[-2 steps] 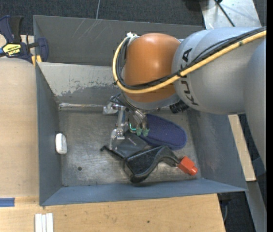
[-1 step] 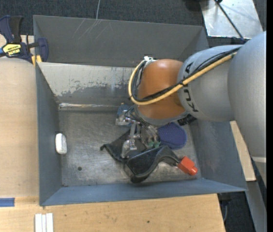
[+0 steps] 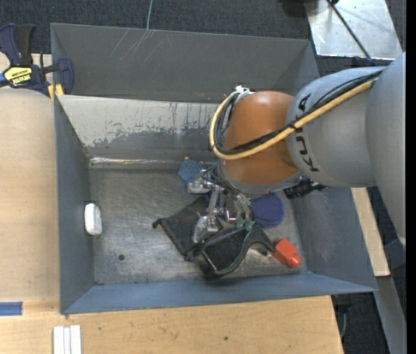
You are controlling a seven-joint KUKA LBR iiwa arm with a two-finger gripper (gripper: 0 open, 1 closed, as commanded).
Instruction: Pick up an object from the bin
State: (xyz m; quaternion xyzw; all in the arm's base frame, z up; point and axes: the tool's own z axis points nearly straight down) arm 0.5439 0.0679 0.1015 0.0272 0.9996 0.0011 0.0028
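— What was the scene?

— A grey metal bin [image 3: 130, 186] with sloping walls and a scuffed floor, bare over most of its left half. The arm [image 3: 348, 135] came in from the right, and its orange cover [image 3: 256, 139] hung over the middle of the bin towards the back wall.

— Where was the gripper?

— The gripper [image 3: 209, 221] was low in the bin, a little right of centre, just in front of the orange cover. It stood over a black flat piece [image 3: 182, 231] that lay slantwise on the floor near the front wall. The tip came down at that piece's right-hand edge. I could not tell whether it was touching.

— Was it spread or pressed together?

— I could not tell. The metal parts ran together against the dark things beneath.

— What lay around it?

— A black looped thing [image 3: 226, 255] lay just in front of the gripper, against the flat piece and close to the front wall. A blue round thing [image 3: 271, 211] lay just to the right, partly under the wrist. A smaller blue thing [image 3: 189, 170] lay just behind, towards the back wall. An orange-red block [image 3: 288, 254] sat near the front right corner, beside the looped thing. A small white thing [image 3: 92, 219] lay well apart, by the left wall.
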